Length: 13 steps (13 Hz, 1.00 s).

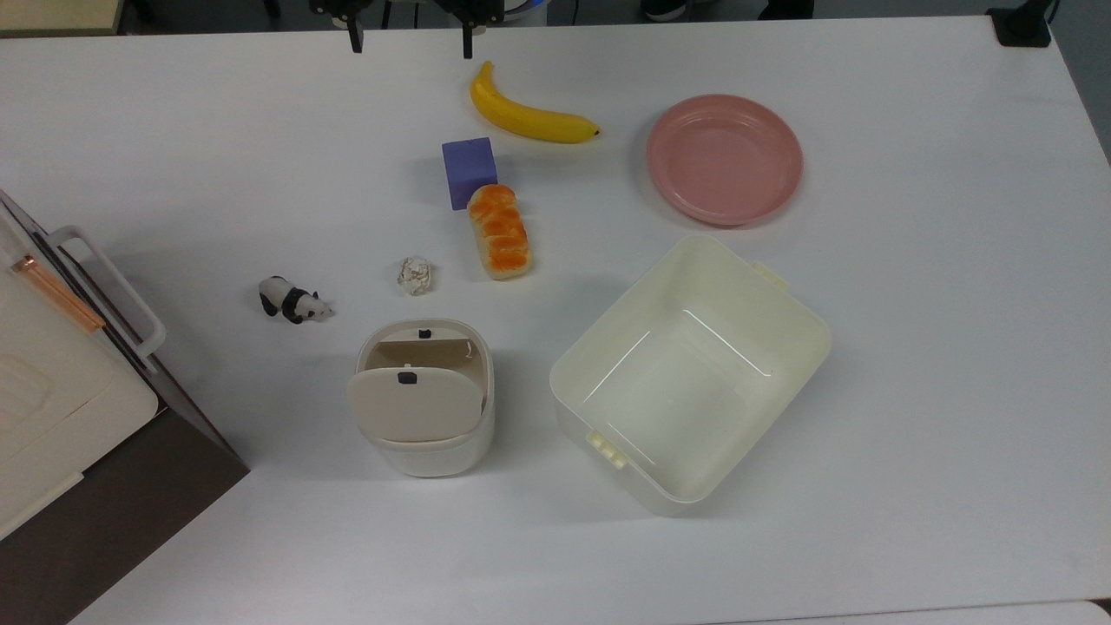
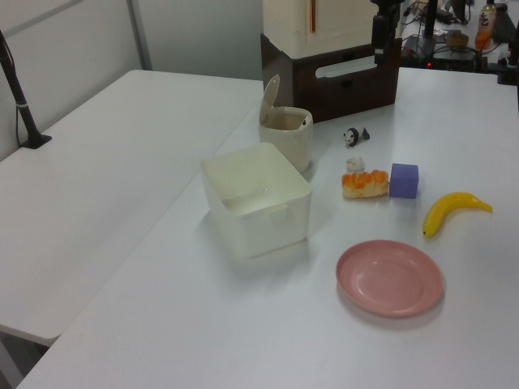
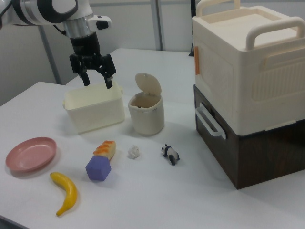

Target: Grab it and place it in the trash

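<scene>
The crumpled whitish paper ball [image 1: 416, 275] [image 3: 134, 152] [image 2: 354, 164] lies on the white table between the panda figurine [image 1: 293, 300] and the bread. Just in front of it in the top view stands the small cream trash bin [image 1: 425, 434] [image 3: 146, 114] [image 2: 285, 134]. Its flap lid [image 3: 148, 85] is tipped up, so the opening shows. My gripper [image 1: 412, 39] [image 3: 98, 82] hangs open and empty high over the table's far edge in the top view. It is well away from the paper ball.
A large lidless cream tub [image 1: 647, 473] stands to the bin's right in the top view. A bread loaf [image 1: 499, 233], purple block [image 1: 470, 171], banana [image 1: 529, 117] and pink plate [image 1: 725, 161] lie beyond. Stacked storage boxes [image 1: 52, 391] fill the top view's left edge.
</scene>
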{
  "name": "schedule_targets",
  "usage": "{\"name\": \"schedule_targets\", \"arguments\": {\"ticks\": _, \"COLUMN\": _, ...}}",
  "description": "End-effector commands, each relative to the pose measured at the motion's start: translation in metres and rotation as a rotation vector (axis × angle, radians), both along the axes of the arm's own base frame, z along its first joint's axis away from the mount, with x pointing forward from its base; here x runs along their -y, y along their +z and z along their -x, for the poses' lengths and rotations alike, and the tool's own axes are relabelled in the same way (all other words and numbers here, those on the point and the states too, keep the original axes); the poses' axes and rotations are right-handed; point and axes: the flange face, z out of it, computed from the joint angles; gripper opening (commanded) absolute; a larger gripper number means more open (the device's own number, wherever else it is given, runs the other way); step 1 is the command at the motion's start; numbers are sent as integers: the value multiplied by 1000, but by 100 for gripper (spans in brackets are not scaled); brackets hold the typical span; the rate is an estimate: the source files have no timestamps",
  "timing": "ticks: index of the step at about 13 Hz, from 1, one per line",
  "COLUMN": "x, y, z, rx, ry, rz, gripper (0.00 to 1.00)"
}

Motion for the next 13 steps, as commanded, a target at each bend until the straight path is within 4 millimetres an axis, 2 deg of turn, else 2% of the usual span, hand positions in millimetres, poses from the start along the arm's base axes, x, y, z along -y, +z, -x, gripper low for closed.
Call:
{"name": "schedule_targets", "arguments": {"ticks": 1, "x": 2, "y": 1, "z": 6, "rx": -5, "ry": -8, "rz": -6, "gripper": 100}}
{"name": "schedule_targets", "arguments": {"ticks": 11, "x": 1, "y": 0, "z": 5, "rx": -4, "ry": -3, "rz": -7, "gripper": 100}}
{"name": "schedule_targets", "arguments": {"ticks": 13, "x": -11, "y": -4, "z": 2, "rx": -7, "ry": 11, "rz": -8, "gripper": 100}}
